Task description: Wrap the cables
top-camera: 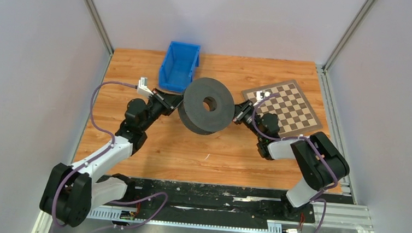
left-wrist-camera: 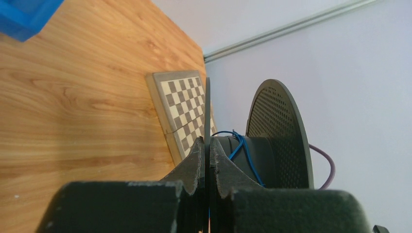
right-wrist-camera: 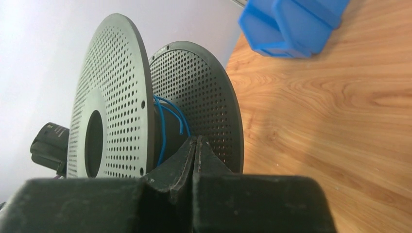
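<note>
Two wrist views, not overhead, show cables (right-wrist-camera: 162,130) on spool (right-wrist-camera: 121,73).

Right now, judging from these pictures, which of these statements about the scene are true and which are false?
1. The black reel sits between the left gripper and the right gripper. True.
2. The left gripper is open. False: it is shut on the reel's thin rim.
3. Blue wire runs across the reel's core. True.
4. The blue bin stands on the checkered board. False: they stand apart on the table.
</note>
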Motion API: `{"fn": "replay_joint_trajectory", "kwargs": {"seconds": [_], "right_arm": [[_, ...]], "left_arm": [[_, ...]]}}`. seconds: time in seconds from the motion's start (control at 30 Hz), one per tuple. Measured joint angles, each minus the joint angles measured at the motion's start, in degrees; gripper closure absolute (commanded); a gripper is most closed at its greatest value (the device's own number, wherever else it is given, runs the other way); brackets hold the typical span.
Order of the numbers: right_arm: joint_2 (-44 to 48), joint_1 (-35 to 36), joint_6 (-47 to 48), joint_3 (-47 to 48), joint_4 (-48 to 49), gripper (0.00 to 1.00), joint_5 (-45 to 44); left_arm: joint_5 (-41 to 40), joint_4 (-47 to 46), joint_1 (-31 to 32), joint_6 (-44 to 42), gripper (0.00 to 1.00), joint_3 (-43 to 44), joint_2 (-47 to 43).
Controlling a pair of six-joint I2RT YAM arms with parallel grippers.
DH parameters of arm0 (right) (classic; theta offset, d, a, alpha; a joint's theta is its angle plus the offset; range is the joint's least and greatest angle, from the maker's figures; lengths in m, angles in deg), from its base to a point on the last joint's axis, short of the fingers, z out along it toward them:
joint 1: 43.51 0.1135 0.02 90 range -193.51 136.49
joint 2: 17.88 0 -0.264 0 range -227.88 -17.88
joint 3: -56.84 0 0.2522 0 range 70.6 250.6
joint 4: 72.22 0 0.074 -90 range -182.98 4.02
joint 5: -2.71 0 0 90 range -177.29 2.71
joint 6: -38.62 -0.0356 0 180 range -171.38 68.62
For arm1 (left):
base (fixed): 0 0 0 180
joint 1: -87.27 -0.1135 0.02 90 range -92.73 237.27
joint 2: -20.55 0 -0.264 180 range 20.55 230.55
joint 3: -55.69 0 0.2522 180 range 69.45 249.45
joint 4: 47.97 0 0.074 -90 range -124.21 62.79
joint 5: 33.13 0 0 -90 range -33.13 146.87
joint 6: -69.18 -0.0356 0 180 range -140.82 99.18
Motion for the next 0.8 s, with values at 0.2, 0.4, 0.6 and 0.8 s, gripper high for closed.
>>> {"fn": "replay_joint_trajectory", "kwargs": {"seconds": [0.2,0.4,0.6,0.8], "right_arm": [[-4.1,1.4,-1.2,0.0,0.7,1.0,-2.9],[-4.6,2.3,-2.4,0.0,0.9,1.0,-6.1],[-4.7,3.2,-3.2,0.0,-0.3,1.0,-8.7],[-2.8,3.3,-4.1,-0.5,-0.9,0.97,-9.1]], "left_arm": [[-1.1,-2.0,-0.3,1.9,1.0,-1.3,3.8],[-1.6,-4.2,-0.4,3.2,1.0,-1.3,5.7],[-2.5,-4.3,-0.4,3.6,1.0,-1.3,5.8],[-1.8,-4.3,-0.4,5.0,1.0,-1.3,5.8]]}}
